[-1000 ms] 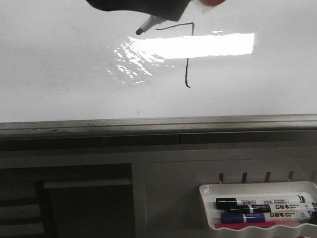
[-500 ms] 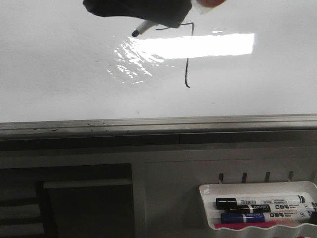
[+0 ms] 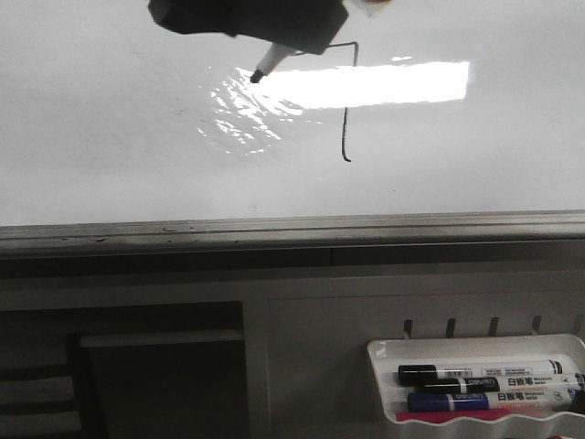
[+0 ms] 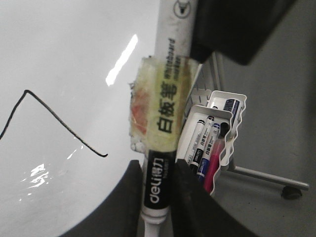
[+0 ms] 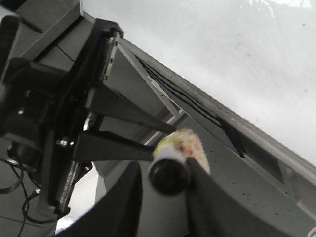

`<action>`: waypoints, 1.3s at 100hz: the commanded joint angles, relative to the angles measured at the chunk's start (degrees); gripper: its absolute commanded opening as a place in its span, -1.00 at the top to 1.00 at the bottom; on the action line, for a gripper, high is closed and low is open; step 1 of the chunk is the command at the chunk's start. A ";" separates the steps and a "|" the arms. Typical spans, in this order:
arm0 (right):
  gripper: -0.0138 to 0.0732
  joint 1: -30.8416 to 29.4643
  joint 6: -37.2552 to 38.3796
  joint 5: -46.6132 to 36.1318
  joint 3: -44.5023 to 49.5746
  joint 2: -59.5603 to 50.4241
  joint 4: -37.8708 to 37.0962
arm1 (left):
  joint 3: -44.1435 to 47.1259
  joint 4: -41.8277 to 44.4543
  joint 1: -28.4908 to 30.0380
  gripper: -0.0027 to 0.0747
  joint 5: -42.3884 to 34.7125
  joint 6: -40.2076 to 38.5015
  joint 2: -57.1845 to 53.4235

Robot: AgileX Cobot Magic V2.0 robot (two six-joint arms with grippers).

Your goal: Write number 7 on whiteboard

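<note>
Both fingers (image 4: 121,207) of the left gripper (image 4: 157,197) were clamped on the marker (image 3: 266,64), its tip near the whiteboard (image 3: 110,137), just left of the finished number 7 (image 3: 345,110). Any contact there would likely have left a stray mark beside the figure. The right gripper (image 5: 165,197) was at the other end of the same marker (image 5: 169,175).

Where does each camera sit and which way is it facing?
Front: facing the whiteboard, number 7 and marker tray; dark arm part at top edge.
Left wrist: looks past left gripper, shut on marker, toward the 7.
Right wrist: looks past right gripper, open at other end of same marker, at the board's bottom rail.
Shared: front and left wrist both show the 7 and tray.
</note>
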 commanded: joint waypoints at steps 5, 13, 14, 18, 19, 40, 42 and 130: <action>-0.39 -0.22 -0.70 1.62 -1.69 -0.91 4.71 | -2.11 -1.24 0.30 0.98 -3.25 -1.70 -1.12; -0.43 -1.01 -0.70 0.29 -1.69 -1.68 4.60 | -2.11 -2.13 0.53 0.98 -2.27 -2.19 -1.52; -0.43 -1.02 -0.70 0.18 -1.69 -1.76 4.60 | -2.11 -2.26 0.73 0.98 -1.97 -2.33 -1.77; -0.42 -1.96 -0.70 -0.34 -1.69 -2.27 4.46 | -2.11 -3.17 1.45 0.98 -1.54 -3.12 -2.09; -0.42 -2.12 -0.70 -0.35 -1.69 -2.38 4.36 | -2.11 -3.30 1.56 0.98 -1.38 -3.35 -2.33; -0.42 -7.92 0.58 -1.03 -1.59 -6.26 -5.04 | -1.99 -5.19 8.36 0.99 -0.84 -12.98 -6.83; -0.42 -8.37 0.95 -1.03 -1.58 -6.66 -5.94 | -1.99 -5.39 9.22 0.99 -0.84 -13.89 -7.32; -0.42 -10.01 1.72 -4.58 2.96 -10.37 -7.22 | 3.12 -20.84 24.60 0.98 -17.65 -22.79 5.39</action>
